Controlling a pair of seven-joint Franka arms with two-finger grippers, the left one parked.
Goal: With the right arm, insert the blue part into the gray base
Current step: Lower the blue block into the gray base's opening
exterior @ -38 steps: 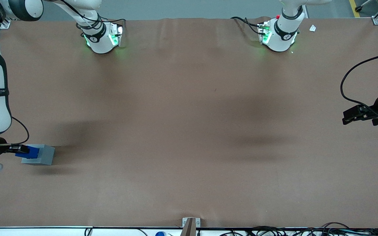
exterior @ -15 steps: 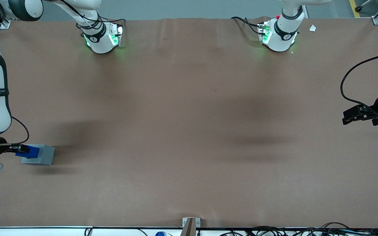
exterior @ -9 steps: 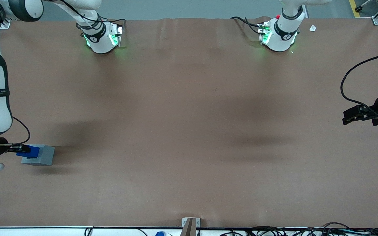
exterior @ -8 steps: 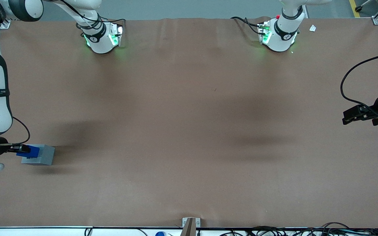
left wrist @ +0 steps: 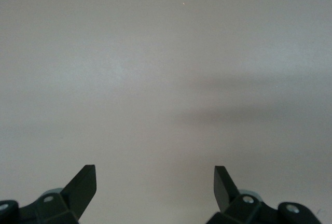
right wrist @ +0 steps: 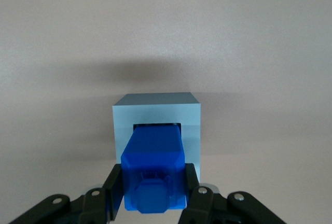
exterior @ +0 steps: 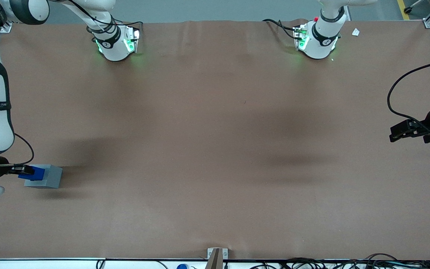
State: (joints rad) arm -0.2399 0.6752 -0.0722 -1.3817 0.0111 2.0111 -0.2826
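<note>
The gray base (exterior: pixel 47 176) stands on the brown table at the working arm's end. The blue part (exterior: pixel 36 173) sits over its top, its lower end in the square recess. In the right wrist view the blue part (right wrist: pixel 153 169) reaches down into the recess of the gray base (right wrist: pixel 155 112), with its knob toward the camera. My right gripper (exterior: pixel 26 171) is shut on the blue part, one black finger (right wrist: pixel 115 190) pressed against each side. The gripper also shows in the wrist view (right wrist: pixel 153 192).
The brown table (exterior: pixel 215 149) spreads wide toward the parked arm's end. Two arm bases (exterior: pixel 116 41) stand at the table edge farthest from the front camera. A metal bracket (exterior: pixel 215 256) and cables lie at the nearest edge.
The blue part is still where it was in the gray base, and the gripper has stayed with it. The base has not moved.
</note>
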